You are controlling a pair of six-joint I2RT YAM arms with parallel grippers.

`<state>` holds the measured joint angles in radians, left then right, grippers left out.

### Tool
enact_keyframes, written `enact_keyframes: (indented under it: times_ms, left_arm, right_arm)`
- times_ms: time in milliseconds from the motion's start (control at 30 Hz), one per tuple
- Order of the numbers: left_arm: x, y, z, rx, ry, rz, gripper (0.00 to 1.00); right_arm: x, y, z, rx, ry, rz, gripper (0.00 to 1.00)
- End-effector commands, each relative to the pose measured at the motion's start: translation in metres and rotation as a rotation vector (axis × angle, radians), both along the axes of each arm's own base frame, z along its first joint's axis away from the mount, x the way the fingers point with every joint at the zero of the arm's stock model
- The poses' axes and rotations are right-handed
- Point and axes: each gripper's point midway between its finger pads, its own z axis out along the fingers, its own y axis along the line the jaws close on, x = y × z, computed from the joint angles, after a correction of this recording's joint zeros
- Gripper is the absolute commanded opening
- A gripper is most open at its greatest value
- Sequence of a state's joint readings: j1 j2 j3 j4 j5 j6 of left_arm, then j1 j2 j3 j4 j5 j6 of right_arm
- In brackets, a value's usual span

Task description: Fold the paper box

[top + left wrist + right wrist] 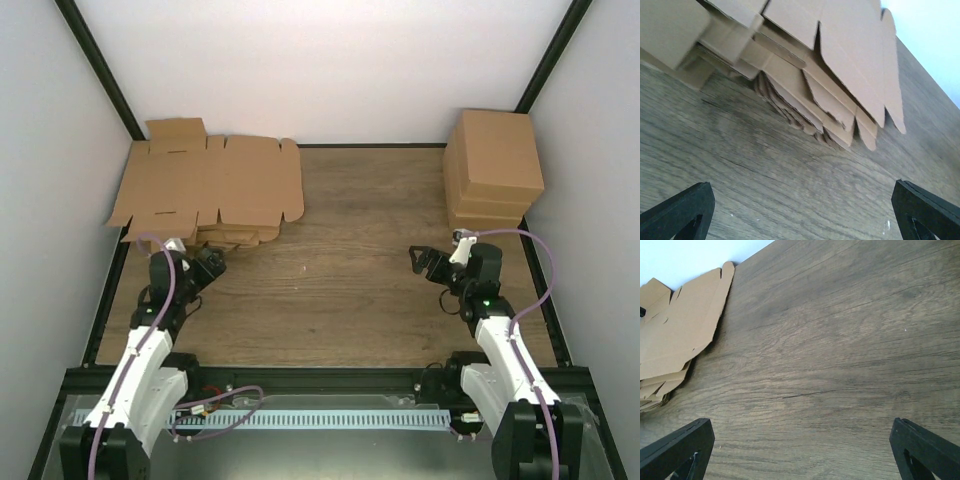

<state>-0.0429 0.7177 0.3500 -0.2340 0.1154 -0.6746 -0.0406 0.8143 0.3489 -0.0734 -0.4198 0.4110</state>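
A tall block of stacked brown cardboard boxes [493,170] is seen at the far right of the wooden worktop [340,280]. A ragged heap of brown cardboard blanks [238,236] is piled at the far left, below a white back wall [330,60].

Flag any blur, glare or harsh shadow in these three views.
Top external: sharp, evenly lit, only soft shadows by the heap of cardboard blanks. Left wrist: the heap's upper-left edge is smeared, dark shadow beneath its overhang; the table grain is crisp. Right wrist: sharp throughout, the wall washed out to pale blue-white.
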Motion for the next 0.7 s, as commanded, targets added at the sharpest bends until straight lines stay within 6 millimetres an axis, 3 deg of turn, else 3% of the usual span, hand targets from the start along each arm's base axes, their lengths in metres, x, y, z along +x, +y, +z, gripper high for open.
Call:
enact_keyframes:
  times_ms: [0,167,333,500,667]
  left_arm:
    - [0.004,0.02,0.022,0.053,0.012,0.105,1.0]
    - [0.013,0.041,0.045,0.056,0.07,0.246,1.0]
    - [0.041,0.052,0.066,-0.015,0.131,0.278,1.0]
    - [0.071,0.073,0.067,-0.124,0.146,0.302,1.0]
    - [0.084,0.097,0.043,-0.242,0.198,0.351,0.95]
  right_arm:
    - [0.004,0.0,0.008,0.005,-0.014,-0.006,1.0]
    - [0.004,-0.001,0.01,0.002,-0.013,-0.01,1.0]
    - [0.003,0.0,0.009,0.004,-0.016,-0.005,1.0]
    - [0.002,0.001,0.011,0.006,-0.023,-0.001,1.0]
    - [0.001,0.002,0.013,0.011,-0.032,0.001,1.0]
